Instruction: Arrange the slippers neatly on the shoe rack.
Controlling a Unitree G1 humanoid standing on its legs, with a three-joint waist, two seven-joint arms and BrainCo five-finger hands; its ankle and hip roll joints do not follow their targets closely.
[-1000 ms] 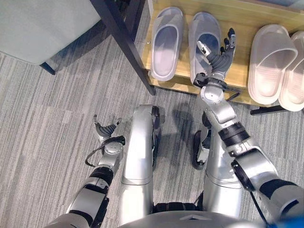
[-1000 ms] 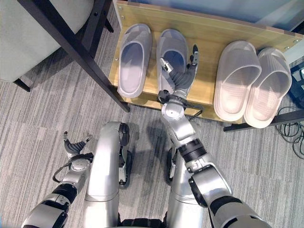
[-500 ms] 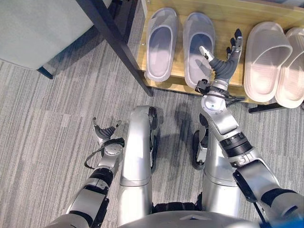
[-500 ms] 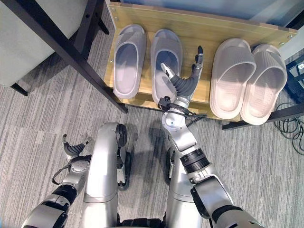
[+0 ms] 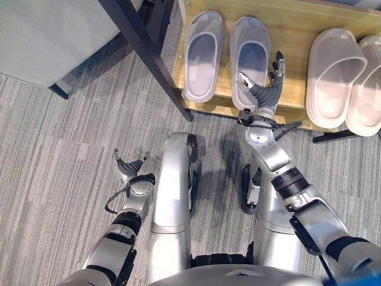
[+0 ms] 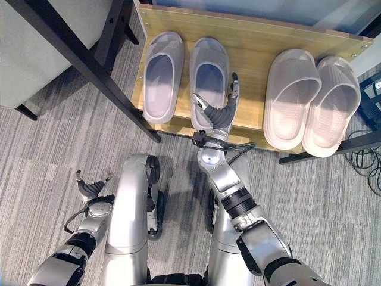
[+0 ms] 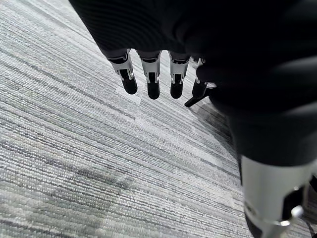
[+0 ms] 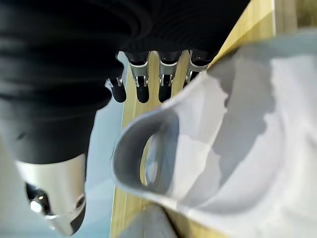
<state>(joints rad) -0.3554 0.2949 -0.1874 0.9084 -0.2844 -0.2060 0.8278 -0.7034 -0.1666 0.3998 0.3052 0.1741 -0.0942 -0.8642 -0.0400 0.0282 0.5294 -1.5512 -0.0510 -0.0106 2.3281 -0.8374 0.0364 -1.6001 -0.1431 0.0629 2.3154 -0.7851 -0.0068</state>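
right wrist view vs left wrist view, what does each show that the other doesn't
The right wrist view shows a grey slipper lying on the wooden shoe rack, with the right hand held open just above it. The left wrist view shows grey striped carpet beneath the left hand, which is open and holds nothing. Both show a dark ribbed cover with straight, dark-tipped fingers.

The right arm reaches forward, its forearm angled slightly toward the robot's left, wrist raised. The right hand (image 5: pixel 260 92) is spread, fingers (image 8: pixel 142 82) straight and pointing ahead, thumb splayed out to the left, nothing clasped. The left arm hangs low at the robot's side, elbow bent. The left hand (image 5: pixel 131 166) faces palm down, fingers (image 7: pixel 151 79) relaxed and lightly bent, thumb apart, holding nothing.
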